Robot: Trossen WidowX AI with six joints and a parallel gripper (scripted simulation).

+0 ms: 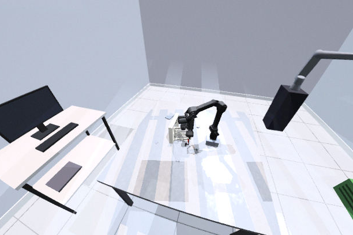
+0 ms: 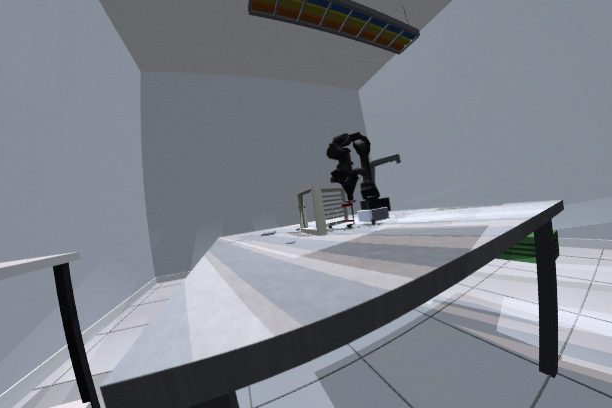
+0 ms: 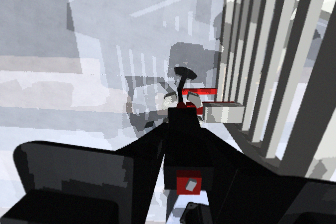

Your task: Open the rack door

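The beige frame (image 1: 171, 135) (image 2: 318, 210) stands upright on the table. The slatted door (image 1: 180, 134) (image 2: 334, 189) (image 3: 295, 75) stands swung well out from it, roughly square to the frame; the exact angle cannot be read. The thin black upright handle (image 2: 351, 213) (image 3: 185, 73) is at the door's free edge, beside red brackets (image 1: 188, 141) (image 2: 347, 205) (image 3: 200, 91). My gripper (image 2: 350, 200) (image 3: 183, 130) points down from above and is shut on the upper part of the handle. The fingers hide part of the handle, and its turn is hard to judge.
The arm's base (image 1: 211, 143) (image 2: 373, 215) stands close to the door's free edge. A flat bluish item (image 1: 169, 116) (image 2: 268, 233) lies behind the frame. A desk (image 1: 89, 113) with a monitor (image 1: 26, 112) is at the left. A dark box (image 1: 285, 107) hangs from a grey arm at the right.
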